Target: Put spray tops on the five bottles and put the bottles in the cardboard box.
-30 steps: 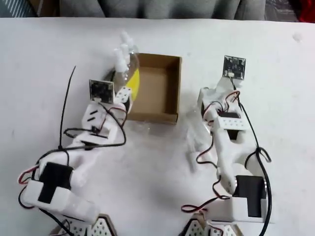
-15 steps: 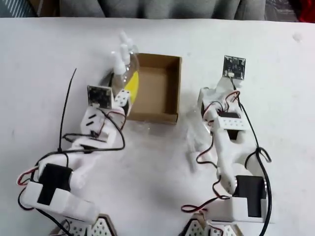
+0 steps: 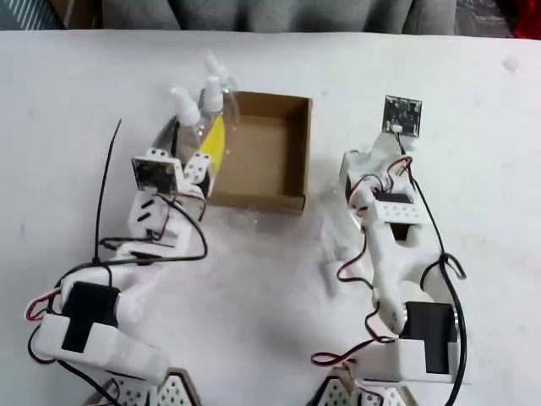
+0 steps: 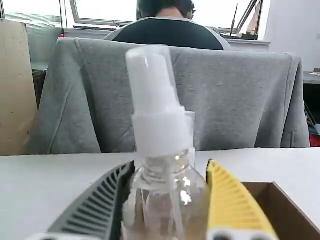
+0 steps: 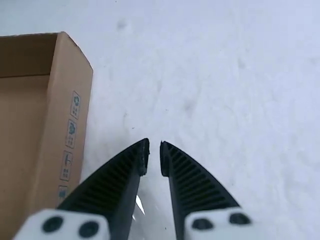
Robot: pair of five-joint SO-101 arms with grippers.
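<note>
Between the left gripper's (image 4: 170, 167) grey and yellow fingers, a clear bottle (image 4: 165, 205) stood clamped with its spray top (image 4: 155, 110) on, its lower body cut off from sight. Behind it, a 2nd spray top (image 4: 191, 134) was mostly hidden. Just beside them sat the open cardboard box (image 3: 269, 152). Near its outer wall the right gripper (image 5: 154, 150) hung over the table (image 5: 240, 75), tips nearly together and empty. Small blue symbols (image 5: 70, 145) on that wall were illegible.

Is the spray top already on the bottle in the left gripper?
On. The white spray top sits on the neck of the bottle in the left gripper.
</note>
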